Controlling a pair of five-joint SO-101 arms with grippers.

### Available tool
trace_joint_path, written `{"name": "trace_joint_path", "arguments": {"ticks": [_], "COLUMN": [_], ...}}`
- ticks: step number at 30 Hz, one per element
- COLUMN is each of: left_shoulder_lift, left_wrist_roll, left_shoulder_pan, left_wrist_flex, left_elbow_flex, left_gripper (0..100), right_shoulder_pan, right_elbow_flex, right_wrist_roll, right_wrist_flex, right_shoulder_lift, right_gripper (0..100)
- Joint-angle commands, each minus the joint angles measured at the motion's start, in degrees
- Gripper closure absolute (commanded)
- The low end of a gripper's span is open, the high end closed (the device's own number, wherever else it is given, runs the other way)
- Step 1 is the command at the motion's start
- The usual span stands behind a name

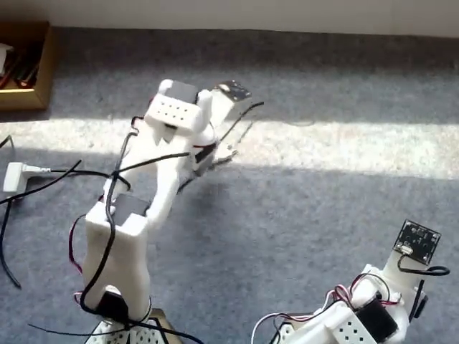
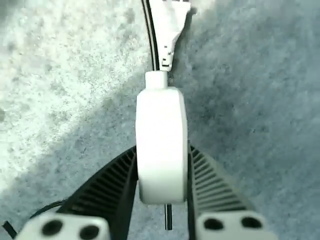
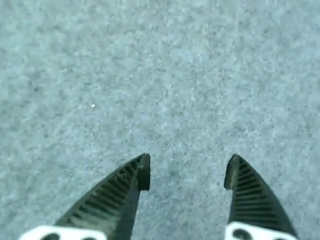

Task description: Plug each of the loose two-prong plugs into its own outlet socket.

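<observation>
Outlet socket: white, rounded body, pinched between the fingers (image 2: 120, 185) of the left gripper (image 2: 162, 155), over the grey bench (image 2: 260, 100).
Long axis: laid in line with the fingers; the cord (image 2: 150, 35) end is pointed away from the wrist, toward a white piece (image 2: 172, 22) lying just beyond it.
Prongs: not made out for certain, so their direction cannot be told.
Coming move: the socket is judged to need bringing to its plug; which way that lies cannot be told.
Nearer arm: the left, by which the socket is held; the right gripper (image 3: 186, 172) is seen well apart, at the near right of the high view.
Right fingers (image 3: 125, 197): part open, nothing held or touched, bare bench beneath.
Second plug (image 1: 14, 176): white, cord attached, laid on the bench at the far left edge.
</observation>
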Motion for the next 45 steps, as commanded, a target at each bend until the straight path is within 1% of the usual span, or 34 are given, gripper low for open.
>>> {"name": "trace_joint_path", "arguments": {"ticks": [1, 5, 8, 11, 15, 17, 19, 21, 24, 26, 29, 33, 35, 37, 40, 42, 43, 45], "left_shoulder_lift": [-1.0, -2.9, -8.9, -19.4, -39.7, -49.6, -56.5, -59.1, -57.5, -55.3, -52.7, -50.8, -50.2, -49.8, -49.8, -49.8, -49.8, -49.8], "left_wrist_roll": [-5.9, -14.0, -21.9, -28.7, -32.1, -34.5, -36.4, -37.0, -37.1, -37.2, -37.2, -36.8, -36.7, -36.7, -35.9, -36.0, -36.4, -38.5], "left_shoulder_pan": [-1.5, -1.0, 0.9, 4.3, 10.3, 13.4, 14.7, 14.5, 12.5, 11.8, 11.7, 11.3, 10.4, 8.0, 3.1, 0.5, -0.6, -1.7], "left_wrist_flex": [4.2, 6.2, 6.2, 5.9, 1.0, -3.1, -10.2, -18.9, -29.5, -32.3, -32.8, -35.9, -37.7, -40.3, -45.2, -46.9, -46.6, -45.5], "left_elbow_flex": [1.3, 8.5, 16.8, 26.2, 40.4, 50.0, 61.3, 70.5, 78.3, 79.2, 79.1, 79.3, 79.2, 78.8, 78.6, 77.6, 76.9, 75.8], "left_gripper": [97, 98, 98, 98, 98, 97, 97, 97, 97, 97, 97, 97, 94, 87, 67, 57, 55, 56], "right_shoulder_pan": [-0.7, -0.9, -1.0, -1.0, -1.0, -1.0, -1.0, -1.0, -1.0, -1.0, -1.0, -1.0, -1.0, -1.0, -1.0, -1.0, -1.0, -1.1], "right_elbow_flex": [2.6, 3.0, 3.7, 3.7, 3.7, 3.7, 3.7, 3.7, 3.7, 3.8, 4.2, 4.4, 4.4, 4.6, 4.6, 4.6, 4.6, 4.6], "right_wrist_roll": [0.7, 0.5, 0.6, 0.6, 0.6, 0.6, 0.6, 0.6, 0.6, 0.6, 0.6, 0.6, 0.6, 0.6, 0.6, 0.6, 0.6, 0.6], "right_wrist_flex": [0.7, 0.7, 0.3, 0.3, 0.4, 0.6, 0.6, 0.7, 0.7, 0.7, 0.7, 0.7, 0.7, 0.7, 0.7, 0.7, 0.7, 0.7], "right_shoulder_lift": [-0.7, -0.7, -0.7, -0.7, -0.7, -0.7, -0.7, -0.7, -0.7, -0.7, -0.7, -0.7, -0.7, -0.7, -0.7, -0.7, -0.7, -0.7], "right_gripper": [74.6, 74.6, 74.6, 74.6, 74.6, 74.6, 74.6, 74.6, 74.6, 74.6, 74.6, 74.6, 74.6, 74.6, 74.6, 74.6, 74.6, 74.6]}}
